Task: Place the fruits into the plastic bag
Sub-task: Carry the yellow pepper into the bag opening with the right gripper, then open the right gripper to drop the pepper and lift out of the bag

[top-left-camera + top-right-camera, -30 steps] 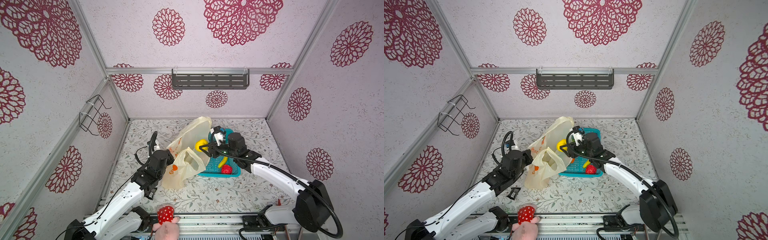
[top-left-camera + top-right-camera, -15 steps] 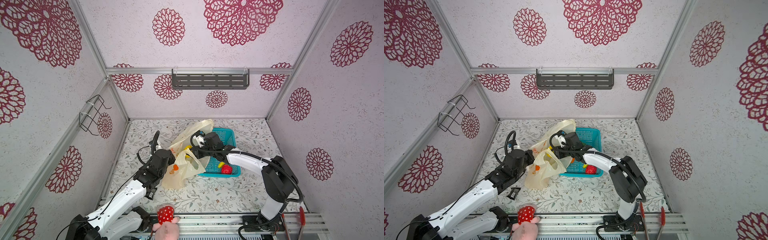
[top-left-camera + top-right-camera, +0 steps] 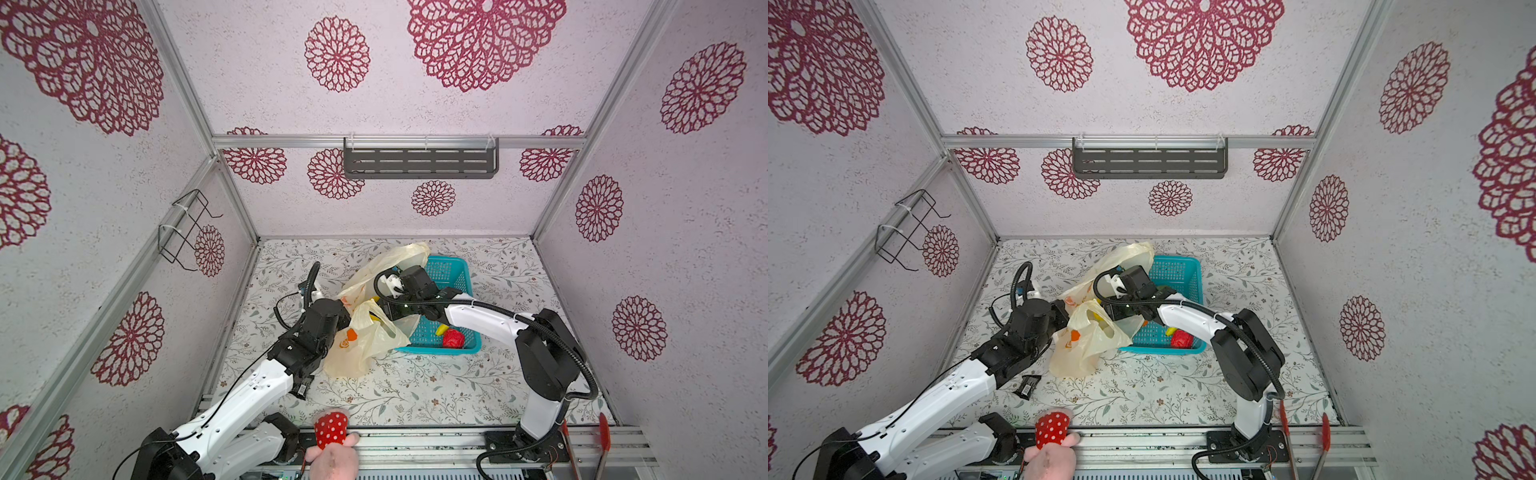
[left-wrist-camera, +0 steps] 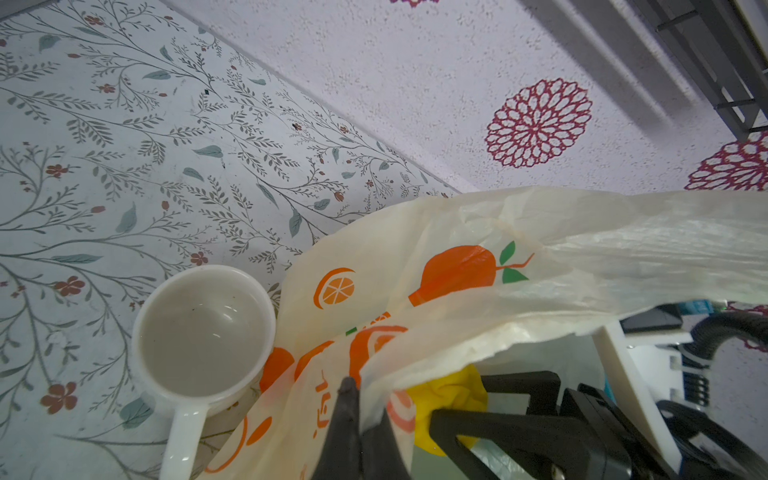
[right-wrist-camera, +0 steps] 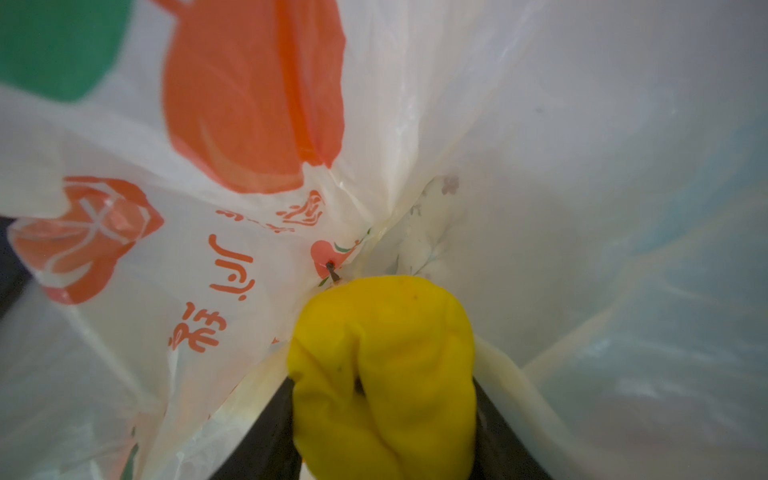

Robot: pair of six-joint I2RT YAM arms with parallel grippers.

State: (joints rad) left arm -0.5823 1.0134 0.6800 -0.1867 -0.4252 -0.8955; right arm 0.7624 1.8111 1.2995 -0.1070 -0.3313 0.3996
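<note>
Right wrist view shows our right fingers gripping the yellow round toy fruit inside the thin pale-yellow orange-printed plastic bag, mid-table; our left fingers are closed, pinching its rim.

Both top views look down from high above the near edge, taking in my whole table and both arms. My left wrist camera sits close over the plastic bag, facing the far wall. My right wrist camera peers inside that bag, right up against the yellow fruit; both wrist views share it.
</note>
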